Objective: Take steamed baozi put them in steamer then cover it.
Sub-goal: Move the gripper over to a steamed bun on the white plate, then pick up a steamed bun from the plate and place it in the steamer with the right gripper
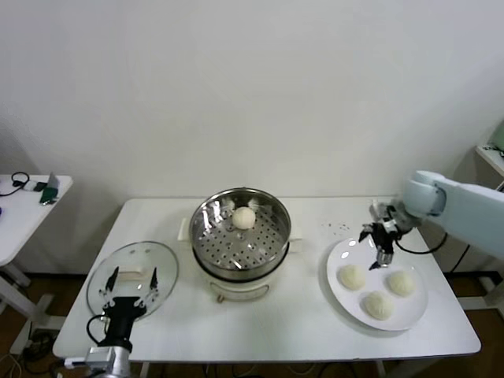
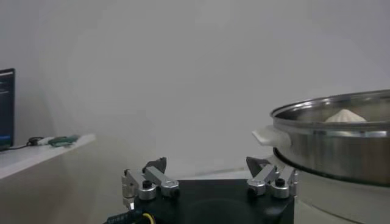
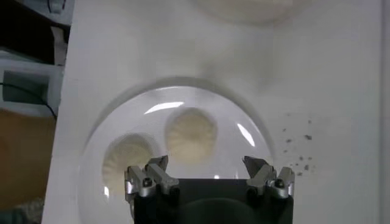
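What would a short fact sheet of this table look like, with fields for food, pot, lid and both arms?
buns in steamer: one baozi
buns on plate: three
glass lid: flat on the table, left of the steamer
right gripper: jaws open, empty, above the plate
left gripper: jaws open, empty, over the lid
steamer cover: not yet on

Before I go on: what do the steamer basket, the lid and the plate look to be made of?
Steamer: polished stainless steel by its mirror shine, perforated floor.
Lid: clear glass, likely; the table shows through it.
Plate: white, glossy with highlights; ceramic or melamine, can't tell.
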Tool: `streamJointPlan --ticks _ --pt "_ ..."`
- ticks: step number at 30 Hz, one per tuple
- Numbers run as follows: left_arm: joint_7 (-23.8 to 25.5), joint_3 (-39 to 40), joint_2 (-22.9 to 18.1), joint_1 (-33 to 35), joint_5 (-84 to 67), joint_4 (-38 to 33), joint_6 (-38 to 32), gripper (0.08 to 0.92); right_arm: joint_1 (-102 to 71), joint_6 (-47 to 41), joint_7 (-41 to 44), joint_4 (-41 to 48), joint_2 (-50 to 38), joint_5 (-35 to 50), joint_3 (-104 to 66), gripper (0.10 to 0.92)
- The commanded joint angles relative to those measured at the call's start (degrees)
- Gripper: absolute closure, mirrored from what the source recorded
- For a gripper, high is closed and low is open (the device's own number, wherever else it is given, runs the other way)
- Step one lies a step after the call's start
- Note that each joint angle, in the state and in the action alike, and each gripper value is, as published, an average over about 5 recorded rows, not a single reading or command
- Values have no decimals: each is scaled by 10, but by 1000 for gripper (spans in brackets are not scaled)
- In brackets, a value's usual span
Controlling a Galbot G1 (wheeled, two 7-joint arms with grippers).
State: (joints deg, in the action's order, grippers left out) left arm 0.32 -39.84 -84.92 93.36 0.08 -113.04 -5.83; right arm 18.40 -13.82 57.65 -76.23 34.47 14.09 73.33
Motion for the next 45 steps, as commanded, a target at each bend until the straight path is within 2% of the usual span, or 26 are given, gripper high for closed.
streamJointPlan --ticks 1,12,24,34,40,45 --pt "0 0 -2 3 10 0 -1 177 -130 -11 -15 26 -1 -39 -100 203" --pt "0 -3 -5 2 12 5 -1 177 -150 -5 -23 81 50 -39 -129 203" --pt "-1 -5 -5 -6 13 10 1 177 -150 -4 -8 96 71 -38 -121 203" --pt "-2 -9 -5 -7 12 9 3 177 -134 -2 1 92 63 -31 -108 299" --pt "-2 -8 -4 -8 11 9 4 177 -112 -4 0 84 52 -6 -94 310" --pt "-2 -6 -5 -7 10 7 3 177 -45 -9 -1 75 39 53 -59 315"
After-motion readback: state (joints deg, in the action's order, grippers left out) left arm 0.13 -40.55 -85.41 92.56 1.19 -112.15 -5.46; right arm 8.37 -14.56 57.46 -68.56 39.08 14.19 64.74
